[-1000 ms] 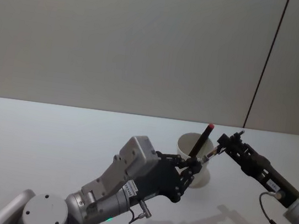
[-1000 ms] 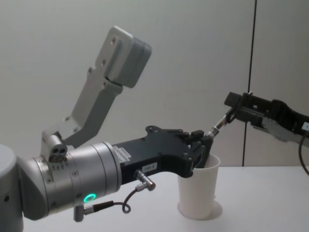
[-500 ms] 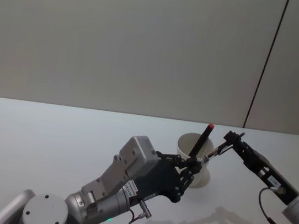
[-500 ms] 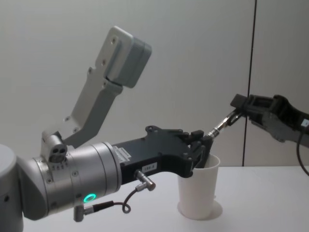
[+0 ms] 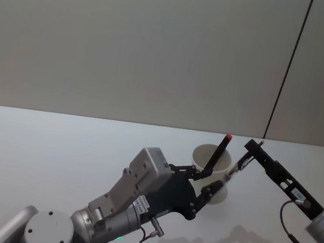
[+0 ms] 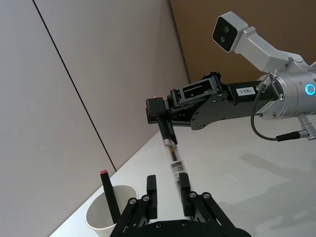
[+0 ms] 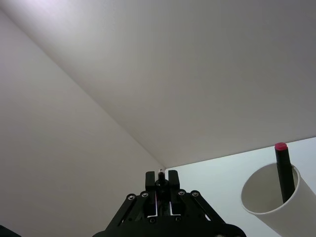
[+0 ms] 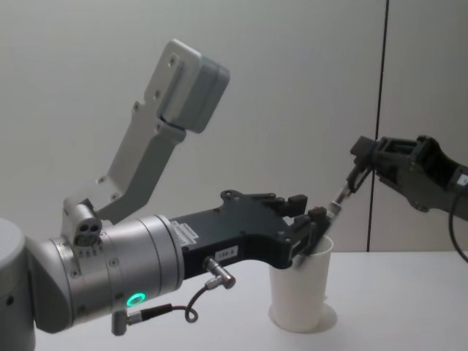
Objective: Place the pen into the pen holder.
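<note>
A slim silver-and-black pen (image 5: 233, 170) hangs tilted just past the rim of the white paper cup pen holder (image 5: 204, 156). My right gripper (image 5: 245, 159) is shut on its upper end. In the left wrist view the pen (image 6: 172, 150) points down toward my left gripper (image 6: 167, 185), whose fingers are open, the pen's lower end close to one finger. The chest view shows the left gripper (image 8: 308, 210) at the pen holder's (image 8: 298, 296) rim and the right gripper (image 8: 356, 175) above and to the right. A black pen with a red cap (image 5: 221, 148) stands inside the pen holder.
The white table (image 5: 54, 155) is bare to the left of the pen holder. A plain wall rises behind, with a dark vertical seam (image 5: 286, 72) on the right. My left forearm (image 8: 110, 270) shows large low in the chest view.
My left gripper has opened and let go of the pen. The right gripper keeps hold of it and has shifted slightly up and to the right, steepening the pen's tilt.
</note>
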